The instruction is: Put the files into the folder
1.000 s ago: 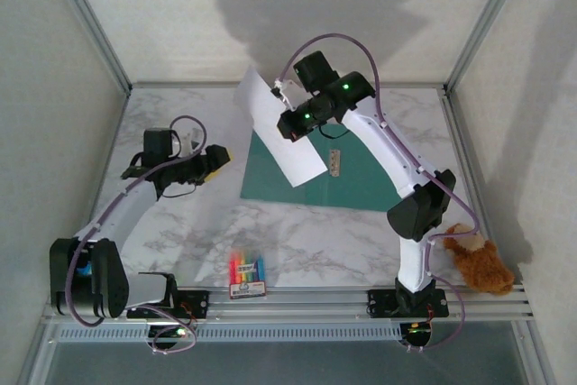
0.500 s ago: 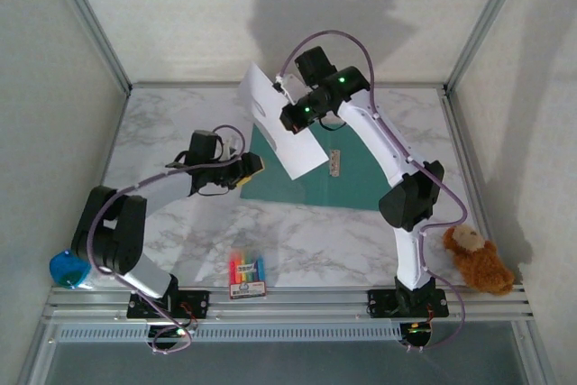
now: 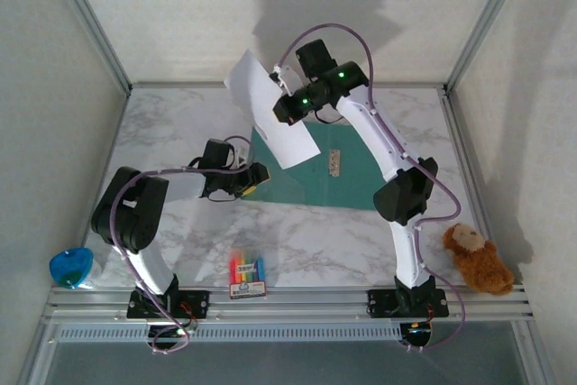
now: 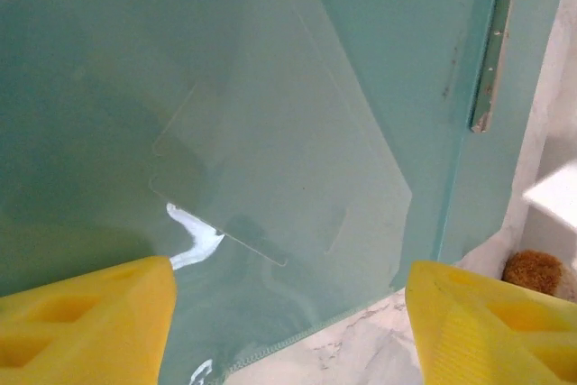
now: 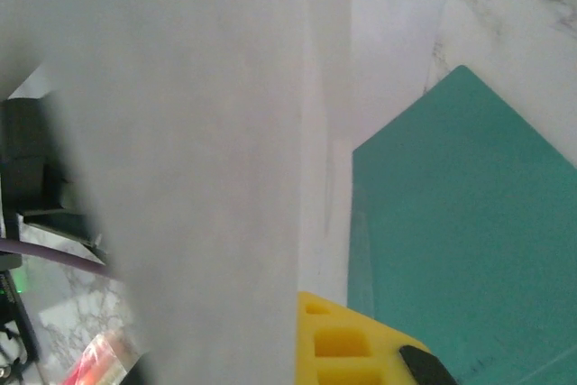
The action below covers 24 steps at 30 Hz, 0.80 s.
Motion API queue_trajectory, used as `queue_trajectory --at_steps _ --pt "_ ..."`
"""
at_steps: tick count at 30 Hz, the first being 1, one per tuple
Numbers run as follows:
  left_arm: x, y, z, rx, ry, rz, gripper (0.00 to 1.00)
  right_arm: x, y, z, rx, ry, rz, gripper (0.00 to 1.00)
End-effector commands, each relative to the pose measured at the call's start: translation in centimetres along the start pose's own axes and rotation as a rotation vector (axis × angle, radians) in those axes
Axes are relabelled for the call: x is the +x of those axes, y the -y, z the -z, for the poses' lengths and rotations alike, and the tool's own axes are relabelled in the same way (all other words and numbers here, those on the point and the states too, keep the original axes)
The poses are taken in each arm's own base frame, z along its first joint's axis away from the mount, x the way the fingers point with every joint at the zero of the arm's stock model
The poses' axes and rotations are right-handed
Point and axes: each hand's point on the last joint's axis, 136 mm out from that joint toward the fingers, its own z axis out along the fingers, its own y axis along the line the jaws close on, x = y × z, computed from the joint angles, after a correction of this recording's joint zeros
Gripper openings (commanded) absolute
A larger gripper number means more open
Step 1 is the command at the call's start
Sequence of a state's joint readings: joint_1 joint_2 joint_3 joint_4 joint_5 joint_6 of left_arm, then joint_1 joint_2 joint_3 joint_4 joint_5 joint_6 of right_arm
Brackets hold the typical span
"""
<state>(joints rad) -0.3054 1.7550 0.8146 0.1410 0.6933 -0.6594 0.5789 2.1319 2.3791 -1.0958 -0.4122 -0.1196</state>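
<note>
The folder [image 3: 356,179] lay open and flat on the marble worktop [image 3: 171,132], about mid-depth and right of centre, long axis left to right and slightly skewed, with a metal fastener strip [image 3: 335,164] running near to far along its spine. The file sheet [image 3: 261,123] was off the worktop, tilted steeply, its long axis running from far-left and high to near-right and low, and its lower end hung over the folder's left panel. The right hand [image 3: 285,107] was clenched on the sheet's right edge, so the sheet extended left of and below that hand. The left hand [image 3: 259,174] sat low at the folder's near-left edge, below the sheet. The left wrist view added what the top view could not resolve: both yellow fingers [image 4: 86,322] stood wide apart and released, nothing between them, over the folder's inner face [image 4: 135,60], where a clear pocket flap [image 4: 279,160] lay against the panel. The right wrist view put the sheet [image 5: 180,132] close across the lens, one yellow finger [image 5: 352,340] beneath it and the folder's corner [image 5: 460,223] beyond. Elsewhere on the worktop: a crayon box [image 3: 247,275] at the near edge, a brown plush toy [image 3: 476,259] near right, and a blue object [image 3: 70,265] near left.
</note>
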Motion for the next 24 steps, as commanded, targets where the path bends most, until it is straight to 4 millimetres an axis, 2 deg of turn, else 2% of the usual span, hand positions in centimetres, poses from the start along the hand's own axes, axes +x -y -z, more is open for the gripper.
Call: queue_trajectory --at_steps 1,4,8,12,17,20,24 --pt "0.9 -1.6 -0.3 -0.047 -0.004 0.015 0.69 0.0 2.7 -0.9 -0.012 0.010 -0.054 0.00" --pt "1.7 -2.4 -0.2 -0.068 -0.023 0.016 0.69 0.7 5.0 -2.2 0.000 -0.011 -0.106 0.00" --pt "2.4 -2.9 0.0 -0.080 -0.038 0.017 0.69 1.9 7.1 -4.5 0.025 -0.048 -0.093 0.00" --pt "2.9 -3.2 0.3 -0.090 -0.050 0.017 0.68 3.1 10.2 -5.9 0.101 -0.082 -0.083 0.00" --pt "3.2 -3.3 0.5 -0.094 -0.055 0.017 0.68 4.2 13.7 -6.3 0.199 -0.106 -0.054 0.00" --pt "3.2 -3.2 0.5 -0.091 -0.057 0.019 0.68 4.8 14.5 -6.3 0.202 -0.115 -0.005 0.00" --pt "3.4 -3.3 0.5 -0.095 -0.064 0.023 0.68 4.8 14.7 -5.2 0.169 -0.081 0.025 0.00"
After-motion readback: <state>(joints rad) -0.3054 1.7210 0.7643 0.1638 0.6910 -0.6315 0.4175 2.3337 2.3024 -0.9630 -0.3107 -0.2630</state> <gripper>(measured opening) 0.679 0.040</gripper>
